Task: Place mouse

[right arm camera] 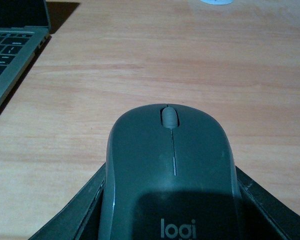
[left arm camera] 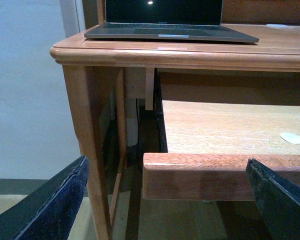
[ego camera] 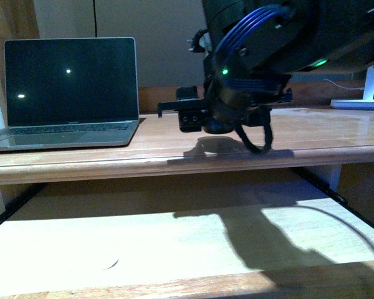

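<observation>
Laptop (ego camera: 68,87): stands open at the far left corner of the desk, its screen dark but for two small spots of reflected light.
Desk (ego camera: 324,134): glossy reddish wood with a rounded front edge.
Pull-out shelf (ego camera: 112,243): paler wood, drawn out below the desk's front edge, part lit and part in shadow.
White disc (left arm camera: 291,138): small and round, lies flat on the shelf near its front edge.
White stand (ego camera: 361,99): sits at the desk's far right edge, cut off by the frame.
Wall (left arm camera: 25,85): pale, beside the desk's left leg.
</observation>
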